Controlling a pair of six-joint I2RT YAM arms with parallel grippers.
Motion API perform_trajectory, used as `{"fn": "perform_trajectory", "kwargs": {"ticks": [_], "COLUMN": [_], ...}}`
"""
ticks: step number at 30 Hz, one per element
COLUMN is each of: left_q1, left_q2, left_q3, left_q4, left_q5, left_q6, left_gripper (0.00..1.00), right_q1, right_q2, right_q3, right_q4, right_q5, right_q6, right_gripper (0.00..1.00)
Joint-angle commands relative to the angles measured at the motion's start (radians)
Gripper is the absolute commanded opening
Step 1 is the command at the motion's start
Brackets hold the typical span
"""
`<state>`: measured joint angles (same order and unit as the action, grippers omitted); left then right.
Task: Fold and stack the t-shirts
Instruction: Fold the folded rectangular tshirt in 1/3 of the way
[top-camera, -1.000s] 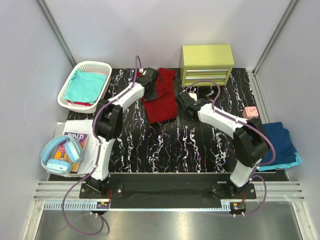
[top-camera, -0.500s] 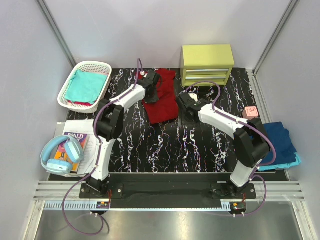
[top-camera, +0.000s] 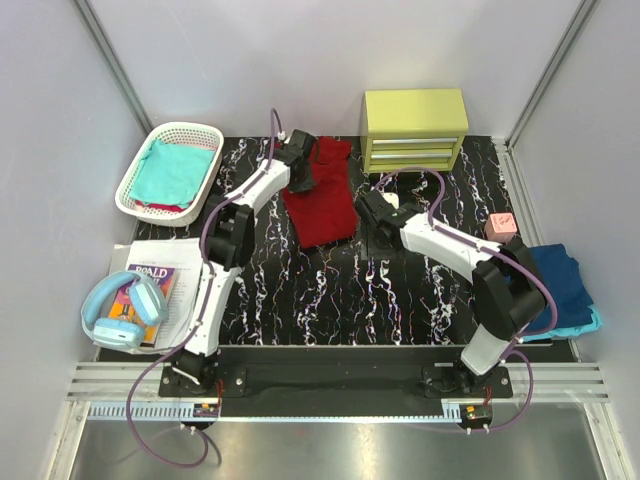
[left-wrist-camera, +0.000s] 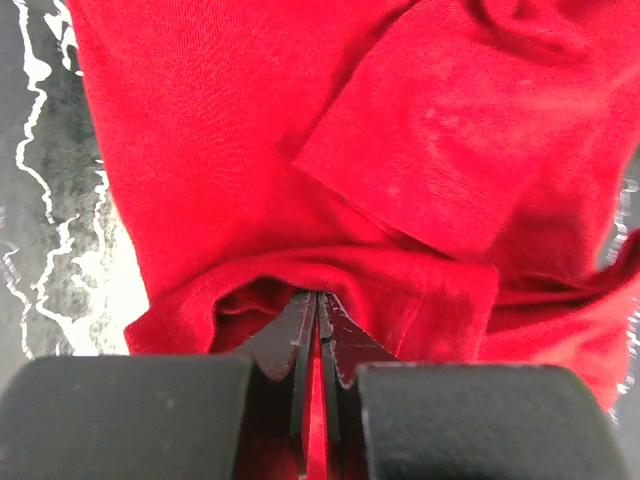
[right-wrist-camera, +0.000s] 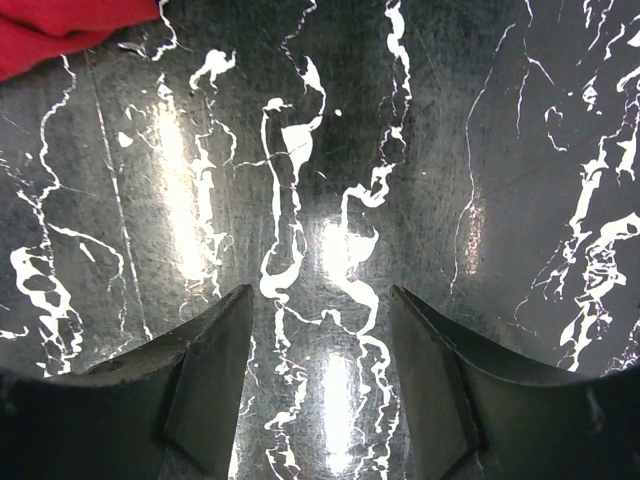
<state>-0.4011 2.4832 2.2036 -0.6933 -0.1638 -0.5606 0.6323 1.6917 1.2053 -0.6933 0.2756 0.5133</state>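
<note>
Grips a fold of the dark red soft cloth t-shirt (left-wrist-camera: 250, 130) in the clamped left gripper (left-wrist-camera: 318, 300), hauled farther back than a second ago, cloth flatter just ahead of it. Holds right gripper (right-wrist-camera: 320, 292) spread, empty, shirt's corner ahead-left of it. Suggests a fold nearly laid

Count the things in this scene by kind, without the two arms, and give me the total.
T-shirts: 4 (dark red t-shirt, teal t-shirt, navy t-shirt, light blue t-shirt)
White lattice basket: 1
Yellow-green drawer cabinet: 1
Pink block: 1
Light blue headphones: 1
Book: 1
White printed paper: 1
Total: 10
Red cloth under the teal one may be another shirt.
</note>
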Motion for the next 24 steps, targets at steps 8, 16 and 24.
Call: {"fn": "perform_trajectory", "kwargs": {"ticks": [8, 16, 24], "left_q1": [0.084, 0.104, 0.006], "left_q2": [0.036, 0.034, -0.289], "left_q3": [0.157, 0.128, -0.391], "left_q4": [-0.006, 0.015, 0.138], "left_q5": [0.027, 0.092, 0.049], "left_q6": [-0.001, -0.015, -0.022], "left_gripper": [0.18, 0.32, 0.41], "right_q1": [0.0, 0.004, 0.01], "right_q2": [-0.058, -0.069, -0.05], "right_q3": [-0.044, -0.055, -0.039], "right_q4": [-0.003, -0.003, 0.005], "right_q5": [0.01, 0.005, 0.017], "right_q6": [0.022, 0.034, 0.033], "right_gripper": [0.62, 0.62, 0.64]}}
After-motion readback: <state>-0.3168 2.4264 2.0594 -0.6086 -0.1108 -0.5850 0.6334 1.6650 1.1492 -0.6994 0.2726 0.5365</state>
